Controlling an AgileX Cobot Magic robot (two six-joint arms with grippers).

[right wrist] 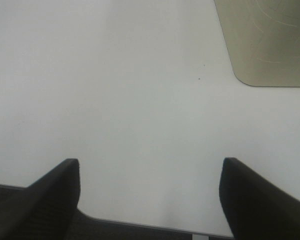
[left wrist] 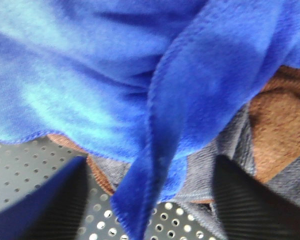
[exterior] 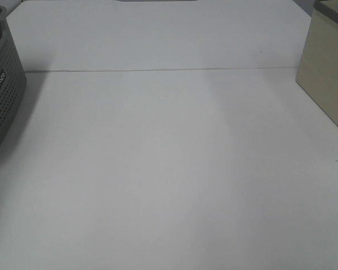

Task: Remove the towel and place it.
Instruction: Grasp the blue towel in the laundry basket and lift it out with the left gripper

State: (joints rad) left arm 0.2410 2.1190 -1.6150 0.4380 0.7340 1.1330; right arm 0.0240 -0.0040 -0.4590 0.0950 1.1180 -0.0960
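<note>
**Left wrist view: jaws straddling a fold of the towel (left wrist: 90, 75) inside the basket (left wrist: 20, 165)**

The left gripper (left wrist: 150, 160) is standing spread, its two dark fingers (left wrist: 50, 200) sitting either side of a hanging blue fold; neither finger is touching the plush yet, so nothing is being pinched. The towel is lying bunched on top of a brown cloth (left wrist: 280, 120) and a grey cloth (left wrist: 210, 175), with the perforated basket wall showing beneath. That is probably why the jaws are lining up on the raised fold rather than the flat part; a pinch there is likelier to be taking the blue layer alone. In the exterior high view neither arm is showing; only the basket's side is appearing at the left edge, and the towel is hidden there. The white table (exterior: 169, 169) is lying bare between the basket and a beige box (exterior: 327, 84), seemingly serving as the placing spot. The right gripper (right wrist: 151, 162) is hovering over that surface with jaws wide and nothing between them, apparently waiting.
</note>
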